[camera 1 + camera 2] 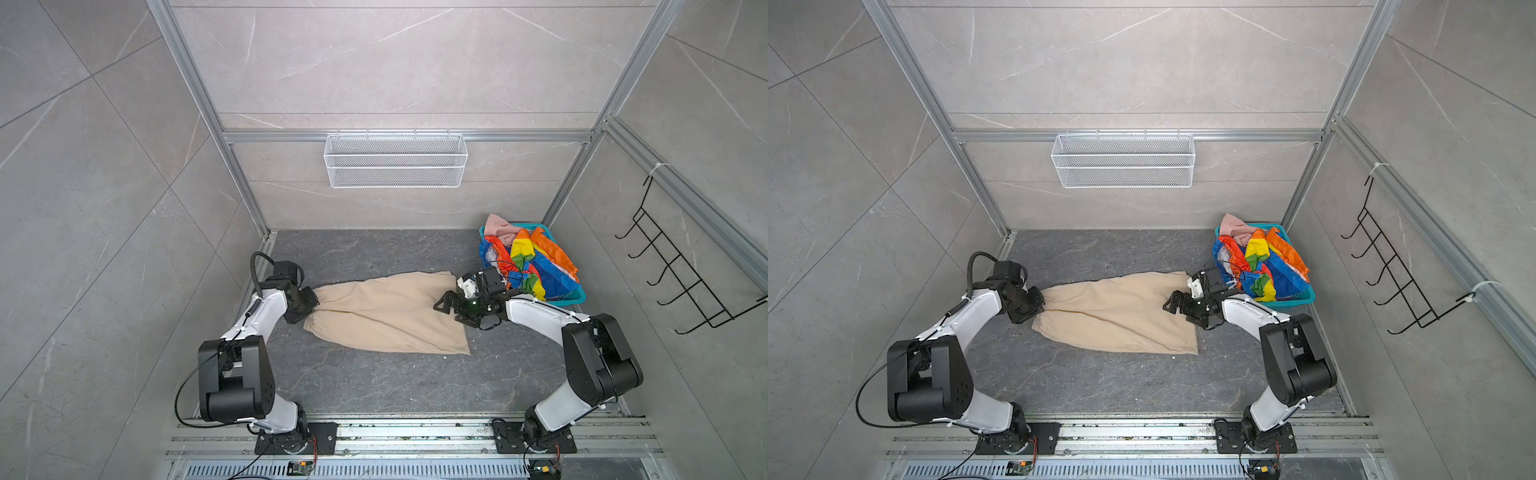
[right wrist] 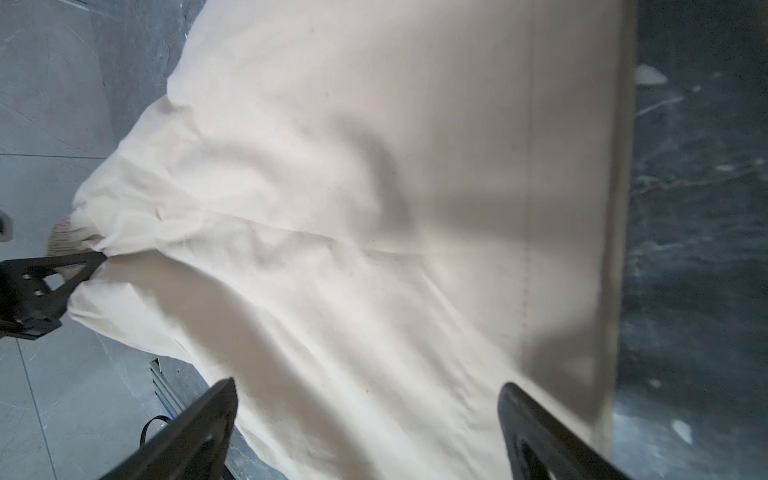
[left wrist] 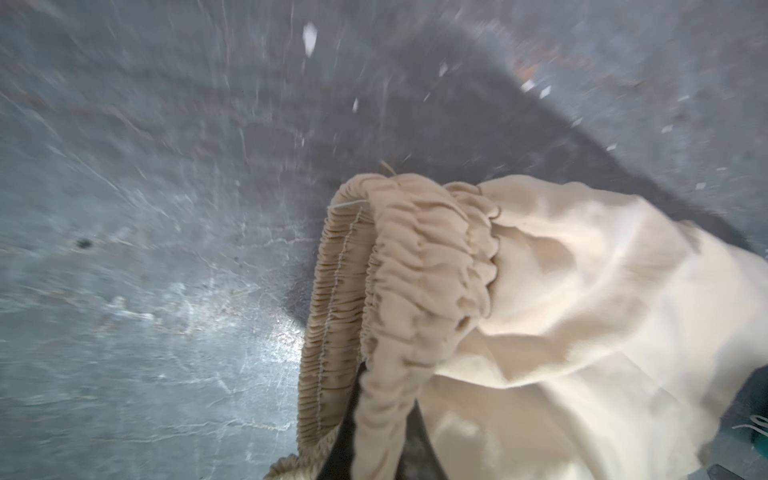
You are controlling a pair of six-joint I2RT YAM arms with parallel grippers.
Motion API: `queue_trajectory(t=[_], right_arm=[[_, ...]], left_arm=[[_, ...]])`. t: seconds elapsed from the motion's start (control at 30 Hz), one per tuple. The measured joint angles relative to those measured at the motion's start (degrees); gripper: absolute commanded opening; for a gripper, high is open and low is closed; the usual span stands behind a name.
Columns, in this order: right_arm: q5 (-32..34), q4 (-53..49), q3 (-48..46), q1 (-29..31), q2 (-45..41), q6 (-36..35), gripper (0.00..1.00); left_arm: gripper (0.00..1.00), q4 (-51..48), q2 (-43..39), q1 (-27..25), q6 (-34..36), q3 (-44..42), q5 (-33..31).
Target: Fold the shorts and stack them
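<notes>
The beige shorts (image 1: 386,316) (image 1: 1121,316) are lying spread flat on the dark floor (image 1: 374,386) just beside the teal basket (image 1: 579,296), their hemmed leg end pointing toward it and the gathered waistband (image 3: 415,270) sitting at the end farthest from it. The left gripper (image 1: 312,304) (image 1: 1040,305) is pinching that waistband, clamped tight on the bunched elastic. In the left wrist view its fingers (image 3: 344,430) are showing only as thin black slivers under the folds, and the floor around them is smearing into blur. The right gripper (image 1: 445,305) (image 1: 1173,305) is hovering over the hem end nearest the basket, its fingers (image 2: 195,432) standing wide apart with nothing between them. I cannot tell whether the tips are touching the cloth. Inside the basket the rainbow-striped shorts (image 1: 528,262) are sitting in a crumpled heap and spilling over the rim, so their shape is hard to read. The pink shorts (image 1: 500,226) are poking up at the basket's back corner, mostly buried. The right arm's wrist is covering the basket's corner nearest the beige shorts.
</notes>
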Motion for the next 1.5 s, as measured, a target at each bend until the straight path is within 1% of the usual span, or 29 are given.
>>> queue_trajectory(t=[0.1, 0.23, 0.5, 0.6, 0.73, 0.8, 0.9, 1.07, 1.23, 1.37, 1.5], right_arm=[[0.0, 0.0, -0.3, 0.0, 0.0, 0.0, 0.99], [0.0, 0.0, -0.8, 0.0, 0.0, 0.1, 0.99], [0.3, 2.0, -2.3, 0.7, -0.3, 4.7, 0.99], [1.8, 2.6, -2.3, 4.9, -2.3, 7.8, 0.99], [2.8, 6.7, -2.3, 14.2, -4.7, 13.2, 0.99], [3.4, 10.7, -2.3, 19.3, -4.4, 17.1, 0.99], [4.5, 15.8, -0.9, 24.6, -1.4, 22.3, 0.99], [6.5, 25.0, 3.9, 29.9, 7.8, 30.5, 0.99], [8.6, 30.0, 8.8, 34.6, 15.6, 35.1, 0.99], [9.3, 33.9, 8.3, 38.6, 19.8, 38.0, 0.99], [8.6, 38.7, 6.4, 40.3, 20.4, 39.8, 0.99]], left_arm=[[0.00, -2.5, -0.8, -0.3, 1.5, 3.0, -0.9], [0.00, -7.1, -0.8, -2.1, 3.3, 6.8, -3.8], [0.00, -14.7, -0.8, -11.1, 5.8, 17.9, -9.9], [0.00, -16.3, -0.8, -13.2, 6.2, 20.1, -10.6], [0.00, -17.8, -0.4, -13.5, 6.3, 21.0, -10.9], [0.00, -18.5, -0.2, -13.5, 6.3, 21.0, -10.8], [0.00, -18.9, -0.1, -13.4, 6.3, 21.0, -10.6], [0.00, -19.2, -0.2, -13.4, 6.3, 20.8, -10.3], [0.00, -18.8, -0.7, -13.4, 6.2, 18.4, -9.0], [0.00, -18.9, -0.7, -13.3, 6.2, 17.6, -8.7], [0.00, -19.3, -0.7, -12.9, 6.4, 17.8, -9.2]])
